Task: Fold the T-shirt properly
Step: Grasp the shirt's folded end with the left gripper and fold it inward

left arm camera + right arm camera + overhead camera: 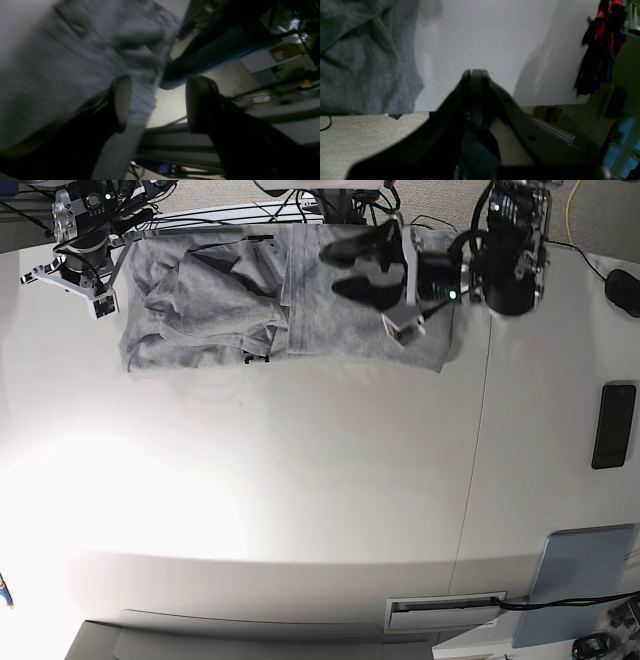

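Observation:
The grey T-shirt (290, 310) lies spread and rumpled along the far edge of the white table (300, 500), its left half bunched in folds. My left gripper (348, 268) hovers over the shirt's right half, near the far edge. In the left wrist view its jaws (160, 105) stand open, and the T-shirt (62, 57) lies on the table well below the left finger (122, 102), not pinched. My right gripper (78, 275) sits at the shirt's far-left corner. Seen from the right wrist, the gripper (475, 75) is shut and holds nothing, with the T-shirt (360, 65) off to its left.
A black phone (612, 425) and a dark mouse (625, 290) lie along the table's right side. A blue-grey pad (580, 580) rests at the near right corner. Cables run behind the far edge.

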You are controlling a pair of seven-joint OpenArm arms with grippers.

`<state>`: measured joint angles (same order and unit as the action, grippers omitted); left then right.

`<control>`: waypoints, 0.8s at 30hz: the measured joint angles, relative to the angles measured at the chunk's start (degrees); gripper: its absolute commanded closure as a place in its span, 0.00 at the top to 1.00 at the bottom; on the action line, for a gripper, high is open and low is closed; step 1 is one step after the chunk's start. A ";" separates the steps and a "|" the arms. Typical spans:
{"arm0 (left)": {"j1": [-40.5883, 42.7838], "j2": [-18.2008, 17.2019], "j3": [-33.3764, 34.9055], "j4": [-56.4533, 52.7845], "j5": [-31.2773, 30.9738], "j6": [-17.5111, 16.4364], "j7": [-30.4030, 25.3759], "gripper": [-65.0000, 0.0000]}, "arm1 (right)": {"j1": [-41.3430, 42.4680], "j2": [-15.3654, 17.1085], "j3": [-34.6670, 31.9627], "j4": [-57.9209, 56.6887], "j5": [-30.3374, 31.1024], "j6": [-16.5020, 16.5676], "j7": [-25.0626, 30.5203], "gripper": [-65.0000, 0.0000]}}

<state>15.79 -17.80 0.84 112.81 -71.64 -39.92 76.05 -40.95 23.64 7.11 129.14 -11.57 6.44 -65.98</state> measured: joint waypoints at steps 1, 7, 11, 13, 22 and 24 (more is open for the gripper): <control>-0.52 0.02 -0.33 0.00 0.00 0.00 0.00 0.54 | 0.02 0.00 0.02 0.00 0.02 0.02 0.00 0.00; -1.90 0.00 -5.66 0.00 7.21 1.03 -6.36 0.54 | 0.02 0.02 0.02 0.00 -1.16 0.15 0.96 0.00; -1.88 0.02 -8.98 0.00 9.66 2.14 -8.22 0.54 | 0.02 0.15 0.02 0.00 -1.81 5.73 1.36 0.00; -1.88 0.02 -9.97 0.00 9.66 2.14 -8.24 0.54 | 0.00 0.13 0.02 0.00 0.04 10.43 1.62 0.00; -1.88 0.02 -10.29 0.00 9.64 2.14 -8.24 0.54 | 0.04 0.00 0.00 0.00 4.24 2.73 9.03 0.48; -1.88 0.02 -10.29 0.00 9.64 2.14 -8.24 0.54 | 0.90 -0.04 1.44 -0.09 8.04 1.44 8.92 0.48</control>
<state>13.91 -17.78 -9.45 112.81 -62.00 -37.78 67.81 -40.05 23.59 8.56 129.05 -3.53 7.88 -57.06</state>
